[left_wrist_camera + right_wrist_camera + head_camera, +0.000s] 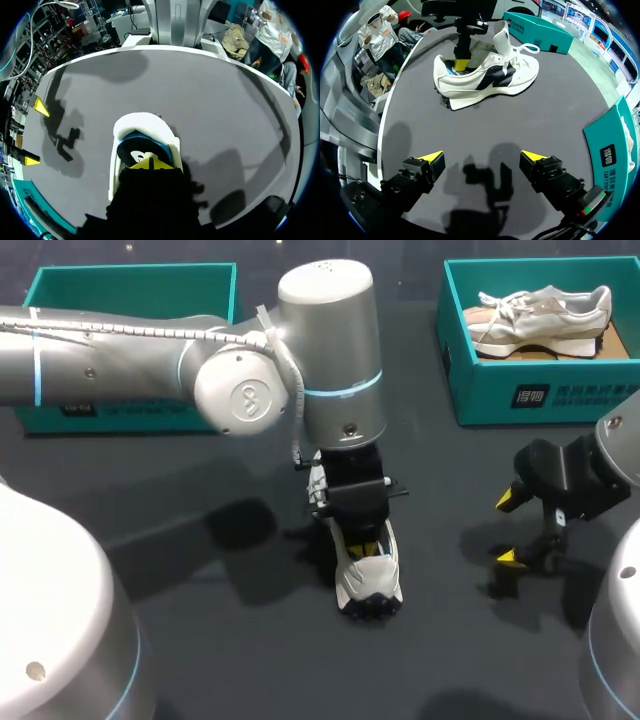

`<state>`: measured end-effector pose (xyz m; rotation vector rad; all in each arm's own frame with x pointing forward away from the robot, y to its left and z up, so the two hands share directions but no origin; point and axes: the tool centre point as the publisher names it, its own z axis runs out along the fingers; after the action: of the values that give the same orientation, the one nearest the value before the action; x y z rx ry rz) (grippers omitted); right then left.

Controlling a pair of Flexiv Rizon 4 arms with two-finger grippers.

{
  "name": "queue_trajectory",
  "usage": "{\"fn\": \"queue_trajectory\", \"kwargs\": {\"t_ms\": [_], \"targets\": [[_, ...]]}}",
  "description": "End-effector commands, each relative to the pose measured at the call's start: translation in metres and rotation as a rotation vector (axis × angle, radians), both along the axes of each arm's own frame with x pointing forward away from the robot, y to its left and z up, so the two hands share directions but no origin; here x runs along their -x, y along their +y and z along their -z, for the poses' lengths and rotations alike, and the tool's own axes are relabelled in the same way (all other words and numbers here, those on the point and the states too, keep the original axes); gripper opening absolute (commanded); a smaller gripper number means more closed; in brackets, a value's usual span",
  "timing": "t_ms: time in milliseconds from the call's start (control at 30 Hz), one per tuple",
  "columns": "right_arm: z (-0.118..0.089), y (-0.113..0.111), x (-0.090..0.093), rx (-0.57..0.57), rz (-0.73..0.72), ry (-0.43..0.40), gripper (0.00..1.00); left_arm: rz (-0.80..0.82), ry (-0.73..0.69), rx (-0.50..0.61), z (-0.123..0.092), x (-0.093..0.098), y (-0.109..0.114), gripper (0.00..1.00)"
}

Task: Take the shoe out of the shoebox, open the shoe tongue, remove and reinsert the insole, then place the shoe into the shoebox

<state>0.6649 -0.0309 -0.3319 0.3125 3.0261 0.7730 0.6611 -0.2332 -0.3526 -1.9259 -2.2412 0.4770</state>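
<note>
The white shoe (pixel 372 585) is set on its sole on the dark table (pixel 200 590), and the left gripper (pixel 367 545) is planted from above in its opening. In the left wrist view a yellow tip is seen inside the shoe's mouth, against the blue insole (pixel 131 150), with the rounded white rim curved just ahead of it. These fingers are shut, but whether they pinch anything thin cannot be told, since they are buried in the shoe. The right gripper (pixel 482 157) is held low over bare table with its fingers (pixel 432 156) spread wide and nothing between them. The shoe is found well ahead of them, side-on, with its tongue raised and its laces loose. A teal shoebox (pixel 540 395) is placed off to the outer side of the right fingers, with a second, pale shoe (pixel 540 312) laid inside it. Another teal shoebox (pixel 130 285) is seen beyond the left arm, well apart from both grippers.
</note>
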Motion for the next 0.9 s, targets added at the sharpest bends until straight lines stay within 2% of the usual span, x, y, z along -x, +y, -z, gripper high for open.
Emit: {"fn": "queue_trajectory", "kwargs": {"t_ms": [33, 100, 233, 467, 667, 900], "targets": [[-0.001, 0.000, 0.002, 0.002, 0.001, -0.002, 1.00, -0.010, -0.015, 0.038, -0.017, -0.003, 0.002, 0.00], [-0.001, 0.000, 0.002, 0.002, 0.001, -0.002, 1.00, -0.004, -0.016, 0.066, -0.027, -0.001, 0.001, 0.00], [-0.001, 0.000, 0.002, 0.002, 0.001, -0.002, 1.00, 0.030, -0.002, 0.087, -0.032, 0.010, -0.003, 0.00], [-0.001, 0.000, 0.002, 0.002, 0.001, -0.002, 1.00, 0.043, 0.032, 0.034, 0.002, 0.021, -0.007, 0.00], [-0.001, 0.000, 0.002, 0.002, 0.001, -0.002, 1.00, 0.011, 0.030, 0.000, 0.035, 0.010, -0.009, 0.00], [-0.001, 0.000, 0.002, 0.002, 0.001, -0.002, 1.00, 0.001, -0.035, -0.041, 0.058, 0.002, -0.010, 0.00]]}}
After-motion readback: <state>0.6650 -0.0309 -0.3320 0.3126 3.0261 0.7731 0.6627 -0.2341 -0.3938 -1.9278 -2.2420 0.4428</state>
